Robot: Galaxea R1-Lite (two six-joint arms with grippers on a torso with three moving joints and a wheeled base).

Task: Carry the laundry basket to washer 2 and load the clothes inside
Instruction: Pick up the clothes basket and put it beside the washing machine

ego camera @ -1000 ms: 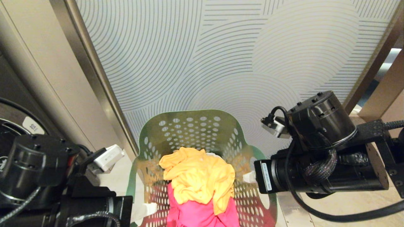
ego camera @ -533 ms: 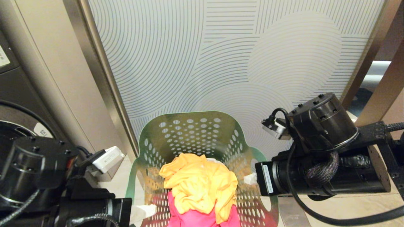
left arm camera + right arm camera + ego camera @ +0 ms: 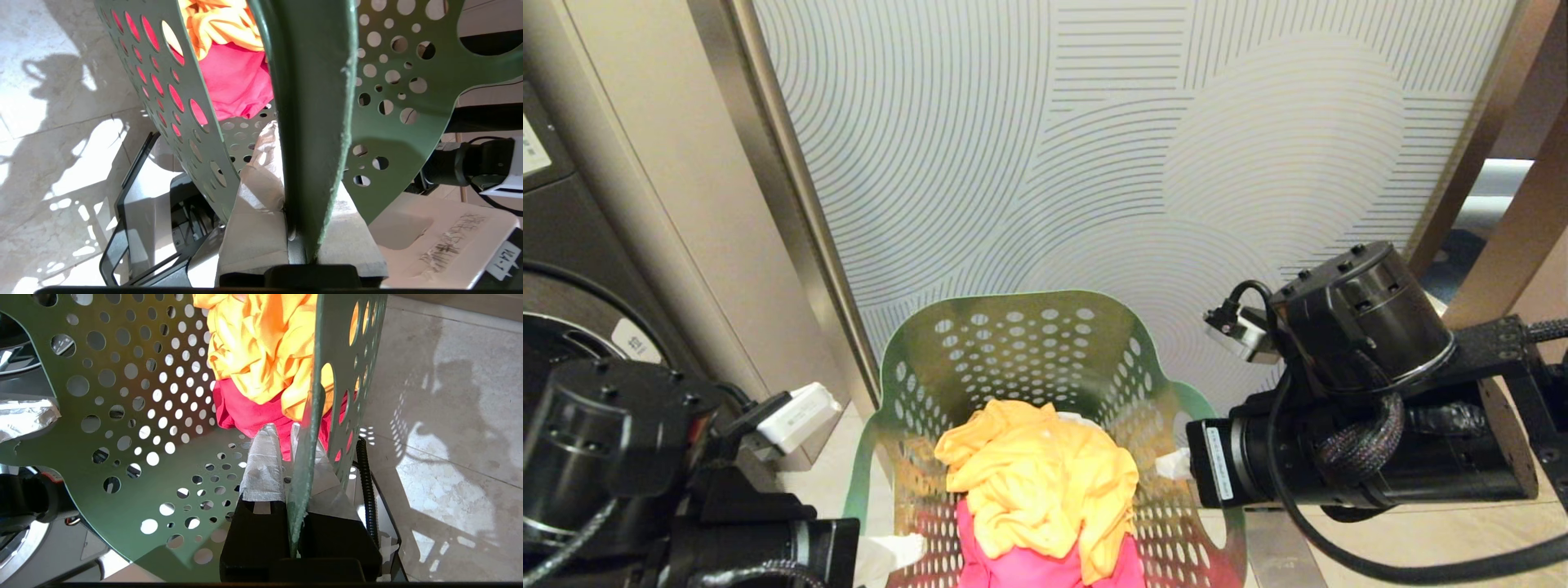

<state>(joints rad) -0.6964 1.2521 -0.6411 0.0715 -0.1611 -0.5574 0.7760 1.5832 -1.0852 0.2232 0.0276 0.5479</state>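
The dark green laundry basket [image 3: 1013, 343], its walls dotted with holes, hangs between my two arms in the head view. In it lie the clothes: a yellow-orange garment [image 3: 1037, 478] on top of a pink-red one [image 3: 1021, 567], with a bit of white cloth [image 3: 1078, 419] behind. My left gripper [image 3: 304, 163] is shut on the basket's left rim [image 3: 314, 102], and my right gripper [image 3: 286, 437] is shut on the right rim [image 3: 310, 428]. A dark grey front-load washer [image 3: 564, 269] shows at the left edge. No numeral on it is readable, so I cannot tell whether it is washer 2.
A pale wall panel [image 3: 1135, 163] with curved line patterns stands right behind the basket, edged by a metal strip [image 3: 776, 188] on the left. A wooden frame [image 3: 1511, 204] rises at the right. Under the basket is pale marble floor [image 3: 449, 416].
The background has drawn in and looks a little smaller, so the camera moved; more of the washer shows at the left. Both grippers keep their hold on the basket.
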